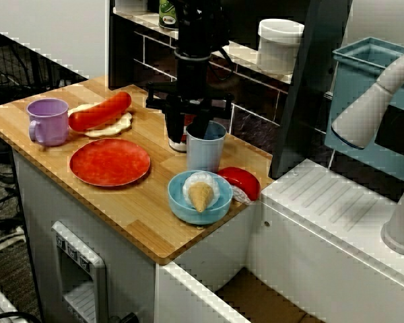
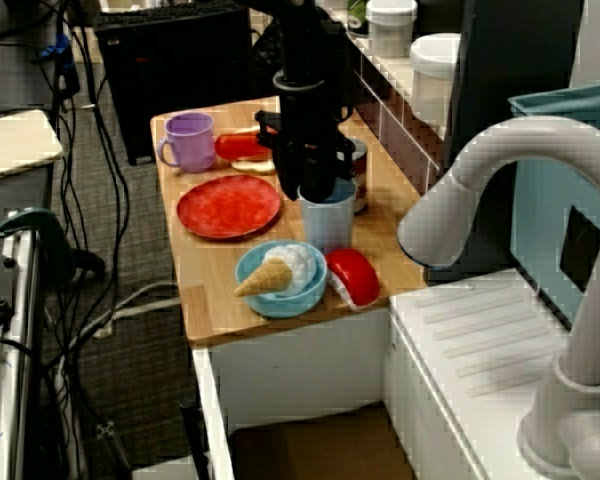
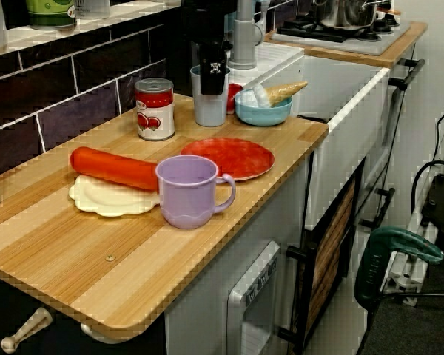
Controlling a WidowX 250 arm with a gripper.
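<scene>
The arm (image 1: pixel 192 33) is black, built of round segments, with a pale grey ring (image 1: pixel 192 57) at the wrist and a thin black cable (image 1: pixel 223 55) beside it. The gripper (image 1: pixel 187 131) is black too: a wide crossbar (image 1: pixel 188 102), two blocky fingers (image 1: pixel 174 128), and a small white mark (image 3: pixel 214 69).

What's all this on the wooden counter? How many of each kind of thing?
Cups: 2 (purple cup, blue-grey cup)
Plates: 2 (red plate, cream plate)
Bowls: 1 (blue bowl)
Cans: 1 (tomato can)
Foods: 3 (sausage, ice cream cone, red piece)
Total: 9
</scene>
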